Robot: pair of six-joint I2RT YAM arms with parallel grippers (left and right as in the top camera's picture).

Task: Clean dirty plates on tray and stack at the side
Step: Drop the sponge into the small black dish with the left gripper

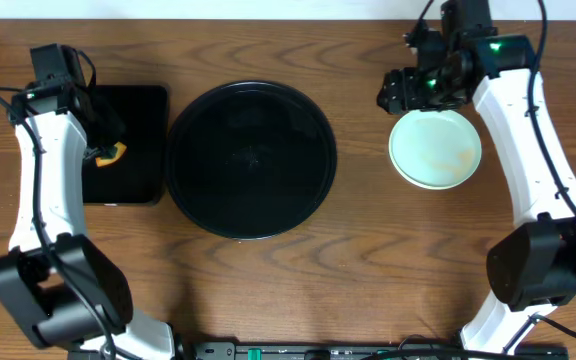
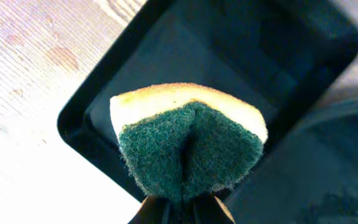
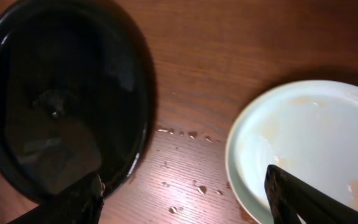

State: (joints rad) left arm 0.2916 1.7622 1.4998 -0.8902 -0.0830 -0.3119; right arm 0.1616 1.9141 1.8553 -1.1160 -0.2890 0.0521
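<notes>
Overhead view: I see one pale plate [image 1: 435, 148], faintly smeared orange, lying on the table [image 1: 368, 280] toward its right far corner. It is apart from the round black tray [image 1: 251, 160] at the table's middle. My right gripper [image 3: 182, 196] hangs by the plate's far rim, fingers spread wide, grasping nothing. My left gripper [image 2: 182, 211] is clenched on a green-and-yellow sponge [image 2: 188, 146] above the rectangular tray [image 2: 260, 50] at the table's left side.

No legible text, labels, brand marks or numbers in any view. Checked the plate [image 1: 435, 148], round tray [image 1: 251, 158], rectangular tray [image 1: 140, 118] and sponge [image 2: 191, 137]: all surfaces plain, nothing printed.
</notes>
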